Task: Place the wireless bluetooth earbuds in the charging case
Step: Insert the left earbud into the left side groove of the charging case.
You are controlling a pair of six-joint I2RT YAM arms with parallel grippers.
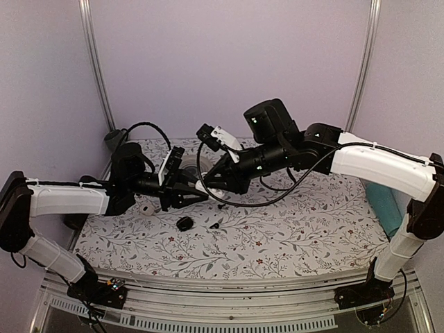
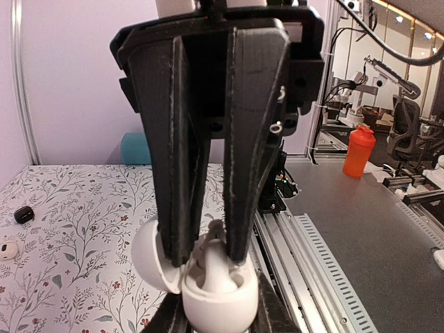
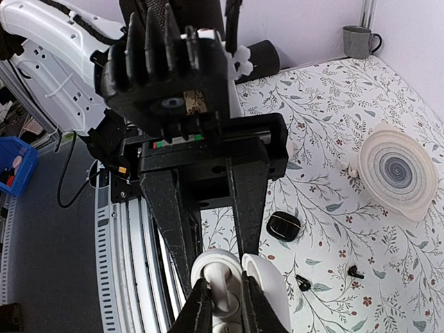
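Clamping the open white charging case (image 2: 218, 303) between its fingers, the left gripper (image 2: 208, 255) holds it raised above the floral tablecloth (image 2: 83, 208) at mid-table. The right gripper (image 3: 225, 312) meets it from the right, its fingers flanking one earbud (image 3: 221, 290) at the case's well; I cannot tell whether they pinch it. A second earbud (image 2: 7, 250) lies on the tablecloth, well apart, near a black bit (image 2: 24, 214).

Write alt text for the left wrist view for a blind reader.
The right hand's fingers flank a white earbud in the open charging case, held from below by the left hand. A second earbud lies on the floral tablecloth.
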